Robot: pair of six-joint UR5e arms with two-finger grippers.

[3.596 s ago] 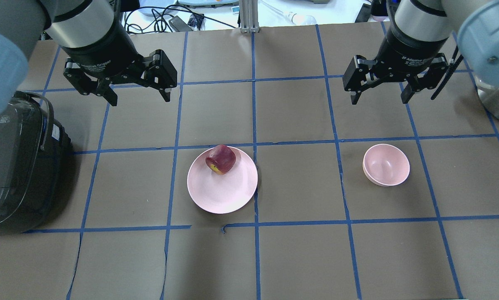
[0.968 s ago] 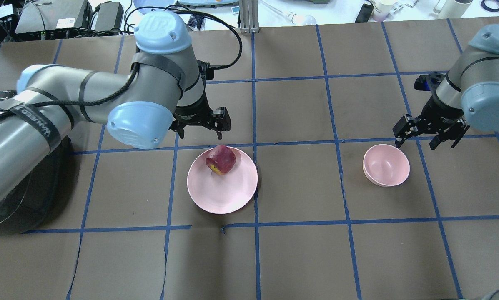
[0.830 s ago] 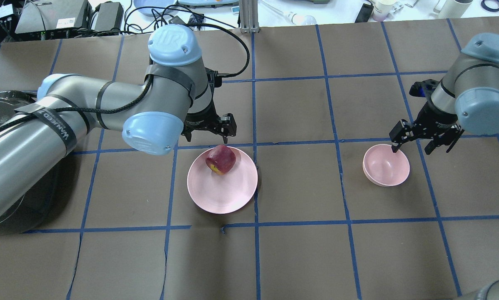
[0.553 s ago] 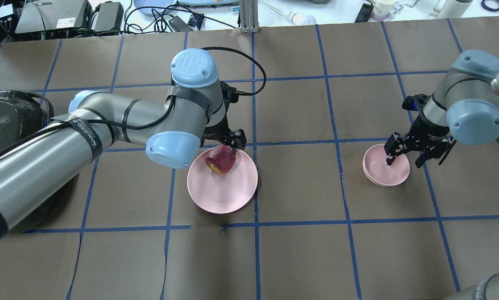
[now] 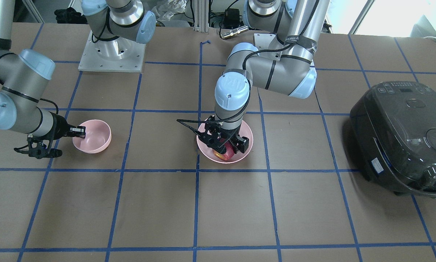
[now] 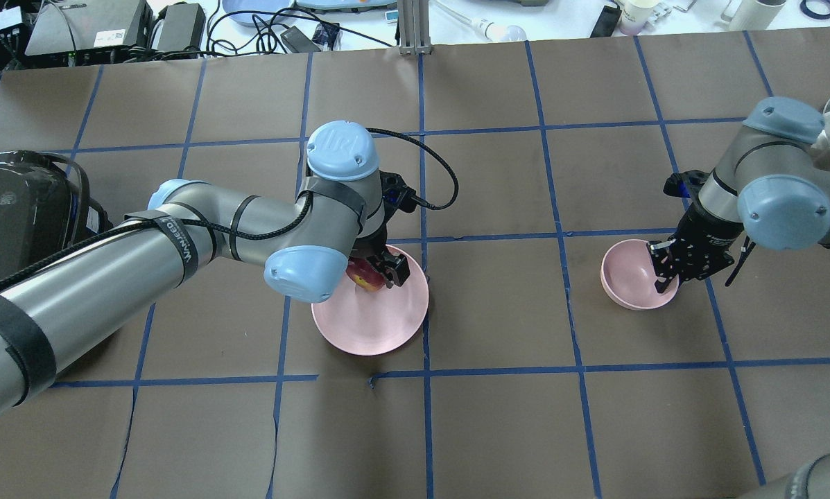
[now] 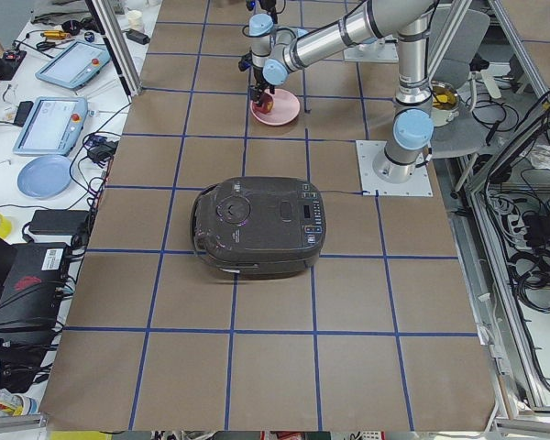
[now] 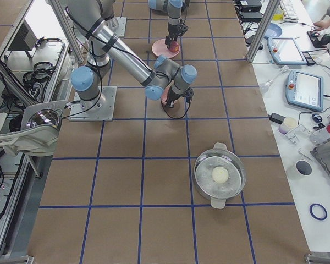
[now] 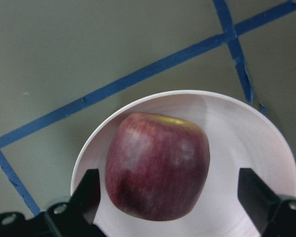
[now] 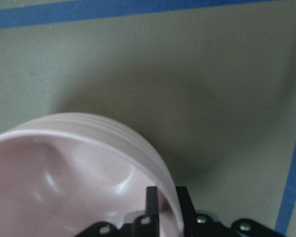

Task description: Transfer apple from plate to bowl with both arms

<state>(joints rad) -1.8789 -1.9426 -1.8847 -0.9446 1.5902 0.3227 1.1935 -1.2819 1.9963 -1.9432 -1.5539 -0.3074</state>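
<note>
The dark red apple point(image 5: 223, 155) point(image 6: 360, 279) point(image 9: 158, 165) lies on the far part of the pale-pink plate point(image 5: 249, 135) point(image 6: 380, 326) point(image 9: 246, 143). My left gripper point(image 5: 225, 145) point(image 6: 371, 275) point(image 9: 170, 192) is low over the plate and open. One finger stands on each side of the apple, with a gap showing on one side. The small pink bowl point(image 5: 95, 140) point(image 6: 626, 274) point(image 10: 64, 168) stands to the right of the plate. My right gripper point(image 5: 80, 132) point(image 6: 664, 281) point(image 10: 165, 207) is closing on the bowl's rim, one finger inside and one outside.
A black rice cooker point(image 5: 403, 134) point(image 6: 19, 208) point(image 7: 257, 225) stands at the table's left end. A metal pot point(image 8: 220, 176) with a white ball in it sits at the right end. Blue tape lines grid the brown table. Cables and devices lie beyond the far edge.
Both arms came down from high above the table. My left gripper lowered around the apple. My right gripper moved onto the bowl's rim and began closing on it.
</note>
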